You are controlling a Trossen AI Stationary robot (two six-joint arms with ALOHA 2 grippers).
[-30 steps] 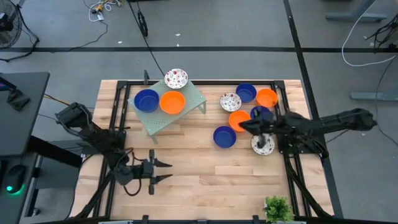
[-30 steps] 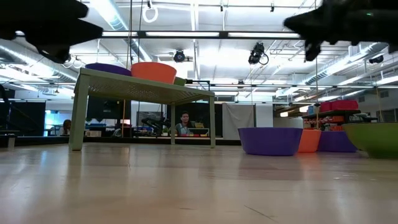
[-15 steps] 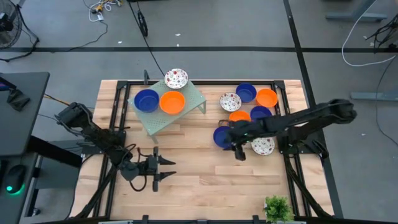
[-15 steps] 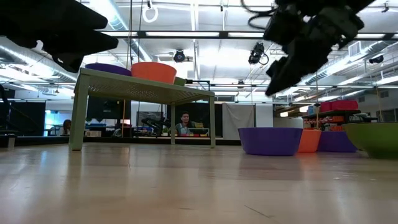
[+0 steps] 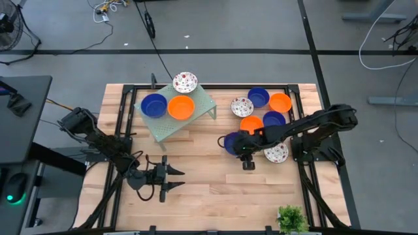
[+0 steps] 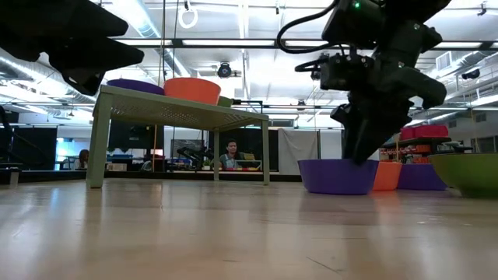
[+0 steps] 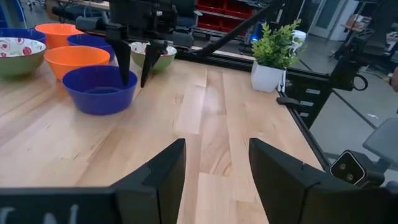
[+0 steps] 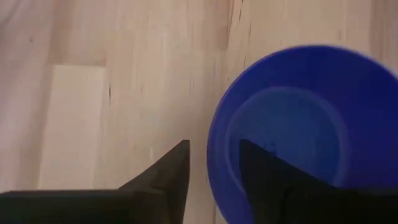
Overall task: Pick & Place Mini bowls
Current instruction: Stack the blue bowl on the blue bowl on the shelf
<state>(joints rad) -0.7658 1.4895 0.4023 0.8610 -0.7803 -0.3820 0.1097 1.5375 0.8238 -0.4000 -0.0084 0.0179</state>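
A blue mini bowl (image 5: 228, 141) sits on the table right of centre. My right gripper (image 8: 214, 146) hangs over its near right rim (image 8: 214, 168), pointing down and open. One finger stands over the bowl's inside and one outside, with a gap on each side. Three mini bowls rest on the pale green rack (image 5: 202, 98): blue (image 5: 154, 104), orange (image 5: 181, 107) and speckled (image 5: 185, 82). My left gripper (image 5: 177, 179) waits open near the table's near left, above the wood.
Several more mini bowls stand at the far right: speckled (image 5: 242, 106), blue (image 5: 258, 97), orange (image 5: 280, 102), orange (image 5: 251, 123), blue (image 5: 273, 119), and a speckled one (image 5: 277, 154) under my right arm. A potted plant (image 5: 292, 219) stands at the near right corner.
My right gripper has gone from above the speckled bowl at the right toward the table's left and come down, tipping to point down over the blue bowl's rim. The speckled bowl has stayed where it was.
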